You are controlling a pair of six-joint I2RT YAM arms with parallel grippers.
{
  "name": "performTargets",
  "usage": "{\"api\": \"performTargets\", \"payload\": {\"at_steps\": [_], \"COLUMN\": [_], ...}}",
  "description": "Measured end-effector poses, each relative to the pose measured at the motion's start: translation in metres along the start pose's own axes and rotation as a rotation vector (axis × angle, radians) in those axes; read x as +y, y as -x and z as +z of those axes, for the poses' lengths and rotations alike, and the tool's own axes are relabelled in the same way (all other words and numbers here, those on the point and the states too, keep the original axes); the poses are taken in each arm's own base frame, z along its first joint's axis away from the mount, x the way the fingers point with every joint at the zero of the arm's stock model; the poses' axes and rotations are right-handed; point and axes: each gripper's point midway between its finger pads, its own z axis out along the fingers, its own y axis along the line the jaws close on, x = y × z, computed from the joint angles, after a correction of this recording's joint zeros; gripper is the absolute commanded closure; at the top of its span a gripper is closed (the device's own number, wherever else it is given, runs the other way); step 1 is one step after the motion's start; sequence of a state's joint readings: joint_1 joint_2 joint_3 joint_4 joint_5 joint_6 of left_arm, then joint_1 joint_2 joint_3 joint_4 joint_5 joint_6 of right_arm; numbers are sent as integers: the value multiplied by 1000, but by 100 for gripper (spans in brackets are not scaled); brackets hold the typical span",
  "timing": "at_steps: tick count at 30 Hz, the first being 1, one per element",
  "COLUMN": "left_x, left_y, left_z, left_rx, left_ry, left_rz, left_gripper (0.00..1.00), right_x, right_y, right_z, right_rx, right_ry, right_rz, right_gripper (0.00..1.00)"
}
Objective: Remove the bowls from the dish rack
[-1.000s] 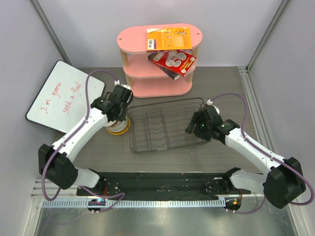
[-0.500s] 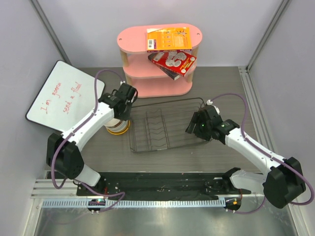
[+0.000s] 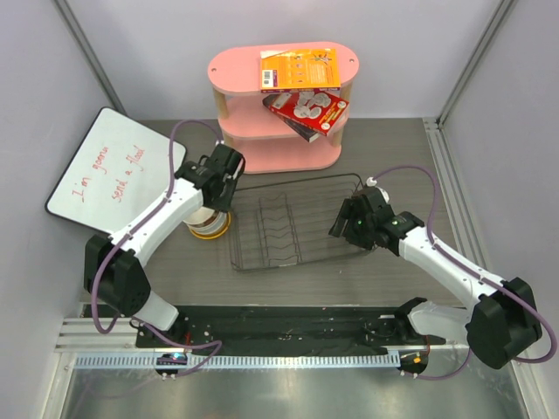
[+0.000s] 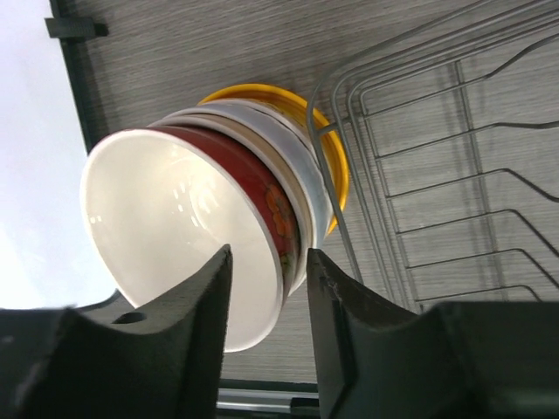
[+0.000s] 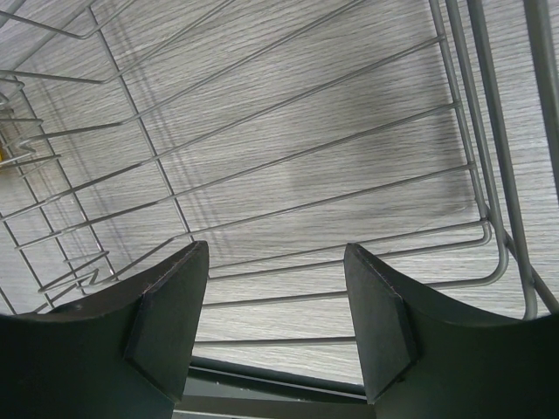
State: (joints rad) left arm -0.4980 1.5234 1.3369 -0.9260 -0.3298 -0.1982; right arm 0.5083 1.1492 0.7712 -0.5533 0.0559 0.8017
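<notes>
The bowls stand nested in one stack [image 3: 210, 225] on the table just left of the dish rack [image 3: 297, 182], which holds no bowls. In the left wrist view the yellow-orange bowl [image 4: 262, 94] is at the bottom, a white bowl [image 4: 297, 170] above it, and the dark red bowl [image 4: 266, 192] on top, tilted, its white inside showing. The beige bowl cannot be told apart. My left gripper [image 3: 218, 194] [image 4: 269, 262] is open, its jaws either side of the red bowl's rim with gaps. My right gripper [image 3: 346, 225] [image 5: 275, 253] is open and empty over the rack's right end [image 5: 306, 175].
A whiteboard [image 3: 113, 170] with red writing lies at the left. A pink three-tier shelf [image 3: 284, 153] with boxes [image 3: 301, 70] stands behind the rack. Rack wires [image 4: 419, 175] run close to the right of the stack.
My left gripper has shifted slightly right and towards the back over the stack, and its elbow has moved slightly right. The right arm has not moved.
</notes>
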Motion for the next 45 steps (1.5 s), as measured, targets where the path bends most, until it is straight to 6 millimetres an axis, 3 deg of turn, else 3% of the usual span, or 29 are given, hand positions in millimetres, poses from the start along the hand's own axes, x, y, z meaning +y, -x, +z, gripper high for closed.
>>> {"api": "performTargets", "payload": {"at_steps": [9,13,17,21,25,29,34,38,45], "left_x": [-2,-4,-10,-25,-46,-54,-48,-52,-72], "left_y": [5,26,54,64,43,-1,-20,-26,-60], "left_z": [-9,-44,-98,-131,-126,-108,-129,-137,-95], "left_rx": [-47,-216,-426,-520,-481,-406,-462,-465,-288], "left_ry": [-1,-90,-232,-388,-503,-530,-573,-623,-630], "left_rz": [0,-73,-175,-259,-289,-305,-331,-334,-365], "left_gripper": [33,33,33,35,32,32,32,32,33], "right_x": [0,1,1,1,8,20,7,-9,-51], "right_y": [0,0,2,9,22,45,78,88,80], "right_z": [1,1,-6,-21,-40,-66,-88,-81,-43], "right_rx": [3,1,-14,-54,-107,-194,-303,-310,-214], "right_ry": [1,3,12,24,55,83,-51,-185,-420], "right_rz": [0,0,-1,-16,-41,-56,-74,-86,-121], "right_gripper": [30,30,30,30,30,25,22,22,23]}}
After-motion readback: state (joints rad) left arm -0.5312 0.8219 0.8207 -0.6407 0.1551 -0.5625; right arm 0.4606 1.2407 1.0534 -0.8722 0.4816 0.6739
